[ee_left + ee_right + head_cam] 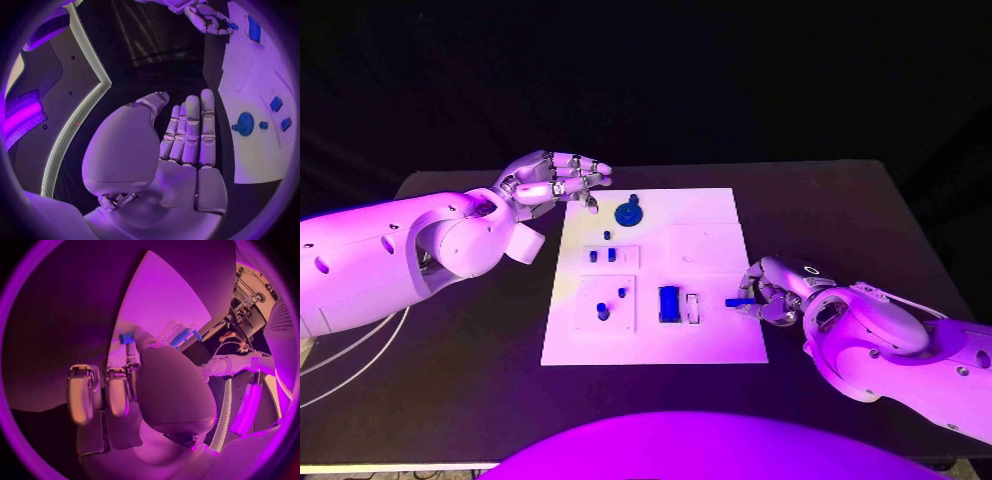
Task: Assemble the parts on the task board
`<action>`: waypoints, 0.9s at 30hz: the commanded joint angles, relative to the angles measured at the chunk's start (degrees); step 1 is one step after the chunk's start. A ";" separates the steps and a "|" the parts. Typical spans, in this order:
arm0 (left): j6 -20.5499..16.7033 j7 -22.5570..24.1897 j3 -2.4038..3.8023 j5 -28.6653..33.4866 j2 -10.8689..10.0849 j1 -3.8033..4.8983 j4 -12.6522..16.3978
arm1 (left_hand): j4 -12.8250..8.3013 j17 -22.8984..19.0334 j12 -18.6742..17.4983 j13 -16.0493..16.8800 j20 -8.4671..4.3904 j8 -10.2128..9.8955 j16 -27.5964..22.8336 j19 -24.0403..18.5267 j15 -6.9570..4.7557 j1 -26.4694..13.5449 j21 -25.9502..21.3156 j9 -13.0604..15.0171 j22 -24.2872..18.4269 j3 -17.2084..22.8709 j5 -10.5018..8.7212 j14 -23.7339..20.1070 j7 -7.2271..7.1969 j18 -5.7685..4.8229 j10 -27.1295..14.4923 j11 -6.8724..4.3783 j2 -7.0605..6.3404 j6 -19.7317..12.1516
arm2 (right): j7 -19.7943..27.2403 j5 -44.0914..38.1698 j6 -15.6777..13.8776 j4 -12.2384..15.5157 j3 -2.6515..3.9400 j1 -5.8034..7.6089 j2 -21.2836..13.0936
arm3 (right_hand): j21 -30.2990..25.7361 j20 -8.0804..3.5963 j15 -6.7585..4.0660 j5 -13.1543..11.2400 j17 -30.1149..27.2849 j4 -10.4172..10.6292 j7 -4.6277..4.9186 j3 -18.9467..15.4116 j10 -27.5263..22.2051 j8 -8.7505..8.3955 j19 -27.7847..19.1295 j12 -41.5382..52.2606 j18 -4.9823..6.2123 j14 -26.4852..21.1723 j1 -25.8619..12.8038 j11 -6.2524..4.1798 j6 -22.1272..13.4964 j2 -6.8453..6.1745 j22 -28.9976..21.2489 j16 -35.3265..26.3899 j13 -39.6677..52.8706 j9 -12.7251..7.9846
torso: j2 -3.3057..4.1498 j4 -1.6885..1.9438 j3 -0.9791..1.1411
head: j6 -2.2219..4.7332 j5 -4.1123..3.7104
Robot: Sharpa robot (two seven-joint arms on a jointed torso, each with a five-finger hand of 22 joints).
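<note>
Black table point(473, 400) with square corners, top dull and dark. Behind table, all dark, like black wall or curtain point(646, 70). Purple-pink light over everything. White cables point(343, 365) hang off table's near left edge. Right wrist view: metal stand with wires and parts point(250, 295) at side of room, bright pink glowing strips point(247, 407) near it. Left wrist view: bright purple glowing patch point(22, 117) at side.

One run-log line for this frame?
left hand: open, beside task board | right hand: pinching blue part at board edge | round blue part: on board
</note>
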 commanded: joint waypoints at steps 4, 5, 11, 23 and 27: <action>0.91 0.35 0.03 0.29 0.24 0.00 0.11 | -0.30 0.05 -0.13 -0.06 0.11 0.25 -0.29 0.30 0.02 0.65 -0.25 0.08 -0.09 0.12 -0.07 -0.19 -0.03 0.86 0.18 0.19 0.02 0.06 | 0.03 8.69 -2.25 1.70 0.13 1.84 0.43 | 0.71 -0.44 -0.47 0.12 11.19 0.78 -0.20 1.11 1.42 0.35 5.55 0.56 -0.99 5.35 -2.46 -0.55 0.77 -0.32 14.14 0.42 9.09 0.40 | 0.06 0.11 -0.02 | 0.01 -0.03; 0.91 0.35 0.03 0.30 0.27 0.00 0.10 | -0.38 0.05 -0.13 -0.07 0.09 0.26 -0.30 0.34 0.01 0.79 -0.24 0.09 -0.08 0.17 -0.07 -0.20 -0.02 0.85 0.19 0.19 0.07 0.07 | 0.17 9.65 -2.36 1.85 0.15 2.07 0.64 | 0.72 -0.45 -0.49 0.11 11.27 0.85 -0.22 1.21 1.42 0.38 5.55 0.54 -0.99 5.37 -2.67 -0.56 0.79 -0.37 14.14 0.46 9.08 0.42 | 0.06 0.15 -0.02 | 0.01 -0.01; 0.89 0.33 0.03 0.30 0.30 0.00 0.15 | -0.38 0.05 -0.13 -0.07 0.09 0.26 -0.30 0.34 0.01 0.79 -0.24 0.09 -0.08 0.17 -0.07 -0.20 -0.02 0.85 0.19 0.19 0.07 0.07 | 0.47 13.47 -2.37 1.74 0.18 2.64 2.11 | 0.90 -0.50 -0.53 0.10 11.29 1.35 -0.26 1.70 1.50 0.50 5.58 0.59 -1.03 5.38 -3.97 -0.60 0.83 -0.49 14.18 0.47 9.12 0.55 | 0.07 0.07 -0.11 | 0.01 0.07; 0.88 0.33 0.03 0.30 0.16 0.00 0.34 | -0.38 0.05 -0.13 -0.07 0.09 0.26 -0.30 0.34 0.01 0.79 -0.24 0.09 -0.08 0.17 -0.07 -0.20 -0.02 0.85 0.19 0.19 0.07 0.07 | 0.67 18.05 -3.01 0.18 -0.11 1.51 5.43 | 1.17 -0.49 -0.50 0.08 11.50 2.35 -0.25 2.49 1.70 1.27 5.61 0.61 -1.07 5.42 -11.51 -0.58 0.79 -0.11 14.24 0.57 9.20 1.32 | 0.04 -0.02 -0.03 | 0.01 0.45; 0.93 0.31 0.03 0.30 0.14 0.00 0.38 | -0.38 0.05 -0.13 -0.07 0.09 0.26 -0.30 0.34 0.01 0.79 -0.24 0.09 -0.08 0.17 -0.07 -0.20 -0.02 0.85 0.19 0.19 0.07 0.07 | 0.99 18.85 -3.39 0.04 -0.12 1.26 6.12 | 1.41 -0.53 -0.59 0.07 11.65 2.44 -0.41 2.56 1.88 1.94 5.65 0.82 -1.11 5.45 -15.94 -0.70 1.16 0.53 14.30 0.64 9.36 1.80 | 0.04 -0.06 0.00 | 0.01 0.49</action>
